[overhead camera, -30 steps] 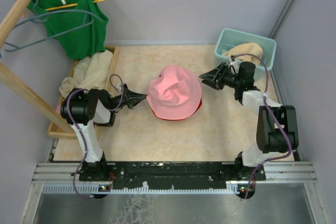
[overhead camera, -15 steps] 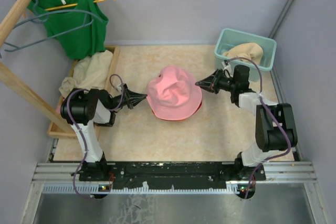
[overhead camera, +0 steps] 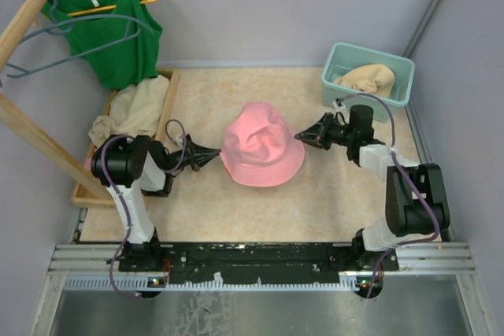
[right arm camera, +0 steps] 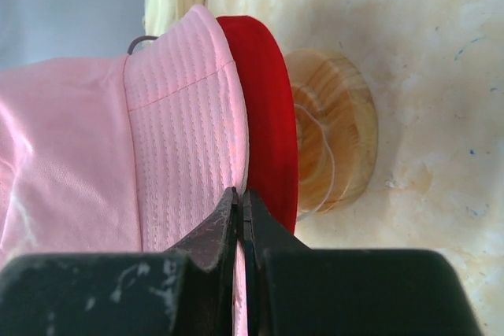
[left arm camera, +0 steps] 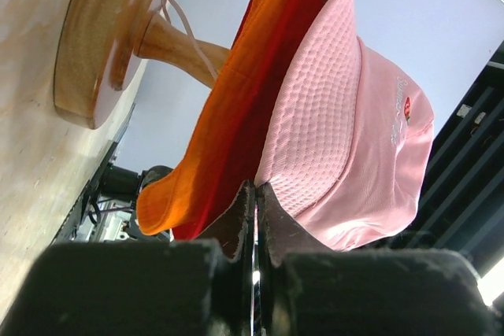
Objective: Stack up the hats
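The pink hat (overhead camera: 260, 151) sits on top of the stack at the table's middle, over the red hat (right arm camera: 268, 116) and the orange hat (left arm camera: 220, 131), on a round wooden stand (right arm camera: 331, 139). My left gripper (overhead camera: 216, 151) is shut at the pink hat's left brim edge; in the left wrist view its tips (left arm camera: 256, 188) meet where the pink brim (left arm camera: 315, 131) lies against the red one. My right gripper (overhead camera: 299, 138) is shut on the pink brim's right edge (right arm camera: 240, 192). The beige hat (overhead camera: 366, 78) lies in the teal bin (overhead camera: 339, 60) at the back right.
A wooden tray (overhead camera: 169, 100) at the left holds a beige cloth garment (overhead camera: 134, 108). A green tank top (overhead camera: 118, 29) hangs on a hanger from the slanted wooden rack (overhead camera: 31, 127) at the back left. Grey walls close in the table.
My right gripper has shut on the pink brim and moved a little toward the front. The pink hat has come down, now hiding the red brim in the top view.
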Motion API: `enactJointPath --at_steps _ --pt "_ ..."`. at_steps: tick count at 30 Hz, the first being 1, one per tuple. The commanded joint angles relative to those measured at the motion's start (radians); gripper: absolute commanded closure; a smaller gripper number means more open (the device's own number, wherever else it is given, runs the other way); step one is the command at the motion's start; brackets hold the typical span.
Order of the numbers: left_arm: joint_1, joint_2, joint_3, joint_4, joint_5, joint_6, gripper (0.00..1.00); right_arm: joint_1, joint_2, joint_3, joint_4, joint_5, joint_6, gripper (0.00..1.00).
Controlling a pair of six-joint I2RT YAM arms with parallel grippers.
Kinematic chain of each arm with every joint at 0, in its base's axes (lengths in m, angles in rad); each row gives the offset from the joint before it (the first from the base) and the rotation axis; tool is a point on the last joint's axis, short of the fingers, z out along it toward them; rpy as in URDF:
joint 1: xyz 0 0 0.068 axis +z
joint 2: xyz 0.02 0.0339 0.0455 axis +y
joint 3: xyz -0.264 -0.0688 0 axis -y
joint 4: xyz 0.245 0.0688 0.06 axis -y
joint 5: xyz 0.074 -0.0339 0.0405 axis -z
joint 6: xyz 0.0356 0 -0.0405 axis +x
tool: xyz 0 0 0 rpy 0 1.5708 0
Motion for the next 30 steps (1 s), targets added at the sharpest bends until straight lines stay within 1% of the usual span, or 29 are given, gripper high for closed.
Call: enactJointPath --at_steps 1,6,11,19,26,30 --pt "0.008 0.014 -0.042 0.251 0.016 0.048 1.0 -0.006 -0.04 -0.017 -0.14 0.096 -0.145 1.0" --pt "0.009 0.022 -0.072 0.251 0.023 0.076 1.0 -0.006 -0.047 -0.007 -0.248 0.187 -0.237 1.0" --pt "0.008 0.041 -0.103 0.251 0.025 0.107 1.0 -0.006 -0.044 -0.001 -0.299 0.256 -0.292 1.0" --pt "0.008 0.076 -0.14 0.251 0.025 0.156 1.0 0.021 -0.029 0.009 -0.312 0.312 -0.337 1.0" --pt "0.009 0.132 -0.157 0.251 0.018 0.205 1.0 0.049 0.033 0.057 -0.325 0.359 -0.363 1.0" --pt "0.007 0.125 -0.161 0.251 0.015 0.209 1.0 0.068 0.055 0.103 -0.324 0.376 -0.366 1.0"
